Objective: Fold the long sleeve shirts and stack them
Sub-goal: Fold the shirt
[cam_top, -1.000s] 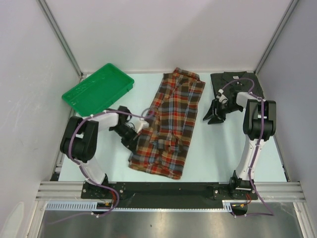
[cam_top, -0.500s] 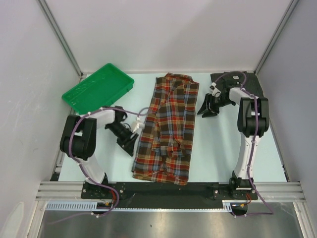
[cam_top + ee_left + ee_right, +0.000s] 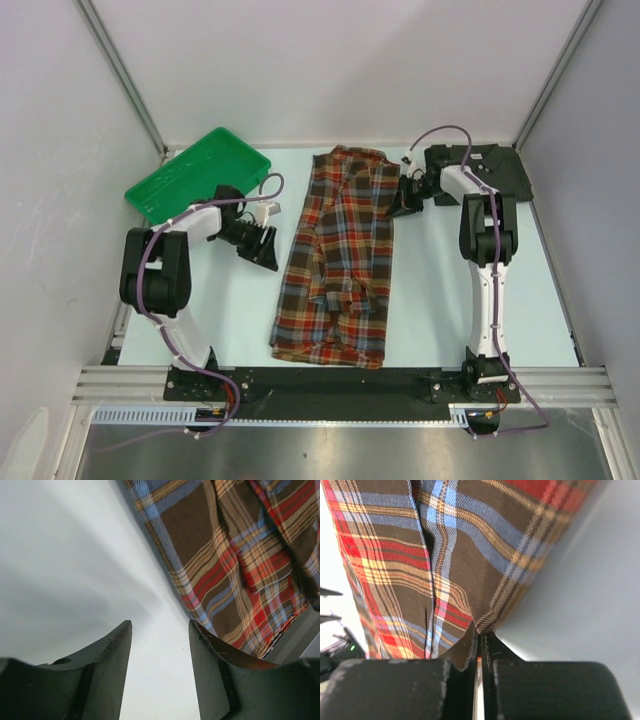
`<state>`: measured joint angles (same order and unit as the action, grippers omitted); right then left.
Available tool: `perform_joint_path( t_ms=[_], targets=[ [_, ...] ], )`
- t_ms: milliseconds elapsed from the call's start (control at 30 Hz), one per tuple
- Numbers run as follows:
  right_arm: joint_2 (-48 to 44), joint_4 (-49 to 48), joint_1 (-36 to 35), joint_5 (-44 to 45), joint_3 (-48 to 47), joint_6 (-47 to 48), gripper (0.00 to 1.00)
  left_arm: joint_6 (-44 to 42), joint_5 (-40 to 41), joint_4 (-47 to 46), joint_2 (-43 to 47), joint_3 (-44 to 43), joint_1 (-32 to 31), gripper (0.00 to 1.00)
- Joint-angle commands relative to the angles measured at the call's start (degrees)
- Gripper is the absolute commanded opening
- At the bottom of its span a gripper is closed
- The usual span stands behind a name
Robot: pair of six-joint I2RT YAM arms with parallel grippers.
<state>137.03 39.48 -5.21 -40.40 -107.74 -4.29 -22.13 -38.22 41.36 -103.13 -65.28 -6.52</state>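
The red, brown and navy plaid shirt [image 3: 335,265] lies folded into a long strip down the middle of the table. My left gripper [image 3: 268,247] stands open just left of the strip's upper half. In the left wrist view only bare table shows between its fingers [image 3: 160,625], and the plaid shirt [image 3: 235,555] lies beyond them to the right. My right gripper [image 3: 401,197] is at the strip's upper right edge. In the right wrist view it [image 3: 480,636] is shut on the hem of the plaid shirt [image 3: 445,555]. The dark charcoal shirt [image 3: 500,165] lies at the back right, partly behind the right arm.
A green plastic tray [image 3: 195,178] sits tilted at the back left, close behind the left arm's wrist. White walls stand on three sides. The arm bases and a metal rail run along the near edge.
My left gripper let go of the plaid shirt, opened and drew back farther away. My right gripper moved left from the charcoal shirt to the plaid's edge and shut on it.
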Motion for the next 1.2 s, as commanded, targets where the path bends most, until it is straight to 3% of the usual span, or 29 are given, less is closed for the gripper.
perform_joint_path(
  t_ms=[0,167,200,233,333,433,533,600,667,733,767,833,900,933,967,1033,1067,1100,1133,1167],
  targets=[
    [4.4,-1.3,-0.3,8.6,-9.0,2.5,0.0,6.7,-1.8,-5.9,0.7,2.5,-0.2,0.54],
    [5.8,-0.5,-0.5,12.4,-11.4,3.2,0.03,7.5,-1.3,-6.8,-1.7,2.8,0.0,0.54],
    [5.2,-0.3,-0.3,12.6,-10.5,3.2,0.12,7.5,-1.0,-7.7,-1.4,3.2,0.2,0.54],
    [3.3,0.1,-0.2,12.6,-7.7,3.2,0.37,7.5,-1.0,-8.1,-0.8,3.6,0.4,0.54],
    [-1.4,0.2,1.2,14.0,-4.1,3.2,0.63,6.1,-1.2,-8.0,1.7,3.1,0.7,0.57],
    [-5.8,1.2,3.3,13.1,-5.4,4.6,0.74,1.2,-1.9,-5.1,4.8,0.3,0.6,0.65],
    [-13.3,4.2,4.2,10.3,-6.9,9.5,0.78,-3.9,-1.1,-3.9,12.2,-1.0,0.6,0.82],
    [-21.0,3.8,4.1,9.5,-4.5,12.5,0.81,-8.3,0.0,-3.6,19.3,-1.0,-0.2,0.99],
    [-30.9,1.3,2.6,8.9,2.7,18.7,0.85,-13.0,2.5,-3.3,26.0,-0.7,-2.5,0.99],
    [-37.4,-4.5,1.3,8.4,9.0,21.9,0.99,-15.3,1.1,-3.4,30.1,-0.5,-4.7,0.99],
    [-44.1,-7.5,0.3,7.5,16.9,23.4,1.0,-15.7,-1.3,-3.7,31.5,-0.3,-5.2,0.99],
    [-50.1,-18.3,-0.8,5.6,25.7,23.8,1.0,-15.2,-6.6,-5.1,34.6,0.1,-6.3,0.99],
    [-56.7,-23.0,-2.6,2.1,35.1,29.2,1.0,-11.6,-8.3,-8.8,35.8,2.4,-6.5,0.99],
    [-58.4,-20.1,-2.9,-1.5,36.7,34.7,1.0,-10.0,-8.8,-9.5,35.7,3.3,-6.5,0.99],
    [-59.7,-11.2,-3.3,-4.9,38.1,47.3,1.0,-12.0,-11.7,-4.3,35.4,3.8,-6.6,1.0],
    [-64.0,-2.3,-5.8,-6.5,43.5,57.4,1.0,-26.5,-13.2,4.8,34.6,4.5,-9.5,0.99],
    [-66.0,3.3,-9.1,-5.7,46.5,61.9,1.0,-29.3,-8.4,7.1,35.9,8.6,-11.6,1.0],
    [-70.4,4.9,-10.3,-4.8,52.2,67.4,0.98,-33.5,-7.1,5.9,38.2,12.2,-13.3,1.0],
    [-73.5,5.2,-11.8,-4.6,56.0,69.2,0.97,-34.3,-5.7,3.3,45.9,20.5,-16.4,0.99],
    [-76.4,3.9,-13.1,-4.1,59.3,70.1,0.98,-35.0,-1.8,-2.9,49.5,24.5,-18.2,0.99]
  ],
)
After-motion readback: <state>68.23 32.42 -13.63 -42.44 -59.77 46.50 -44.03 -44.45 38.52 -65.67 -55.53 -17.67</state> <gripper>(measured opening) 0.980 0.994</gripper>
